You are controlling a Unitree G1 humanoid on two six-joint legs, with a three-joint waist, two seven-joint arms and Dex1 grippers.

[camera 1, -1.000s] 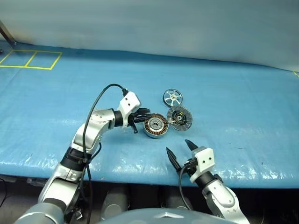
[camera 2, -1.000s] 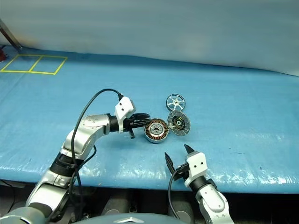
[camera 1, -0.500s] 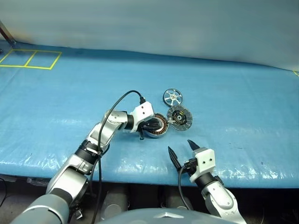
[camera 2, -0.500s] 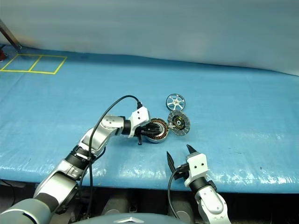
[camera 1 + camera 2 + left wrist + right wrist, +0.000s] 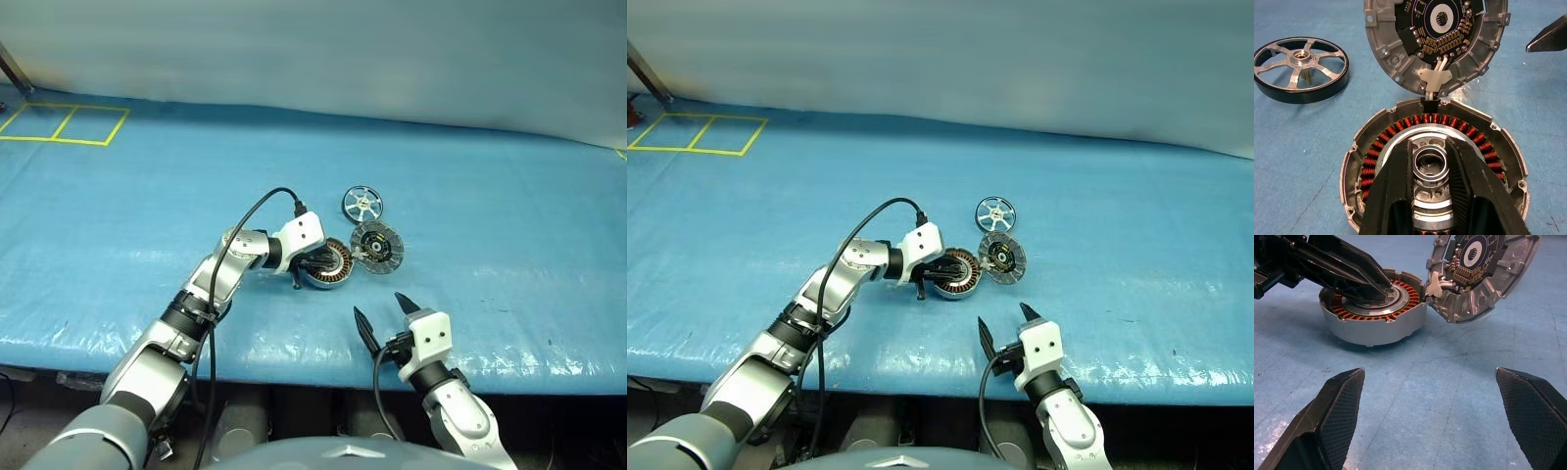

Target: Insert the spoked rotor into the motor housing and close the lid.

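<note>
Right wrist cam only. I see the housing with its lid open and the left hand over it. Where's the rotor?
Observer: The spoked rotor lies flat on the blue mat, just beyond the lid and apart from it.
Operator: Nothing seated in the housing?
Observer: Nothing. The left wrist view looks straight into the motor housing: bare copper windings, and the left hand with its fingers a little apart on either side of the centre bearing.
Operator: Where is my right hand on the mat?
Observer: The right hand sits near the mat's front edge, on the robot's side of the housing and a bit to its right.
</note>
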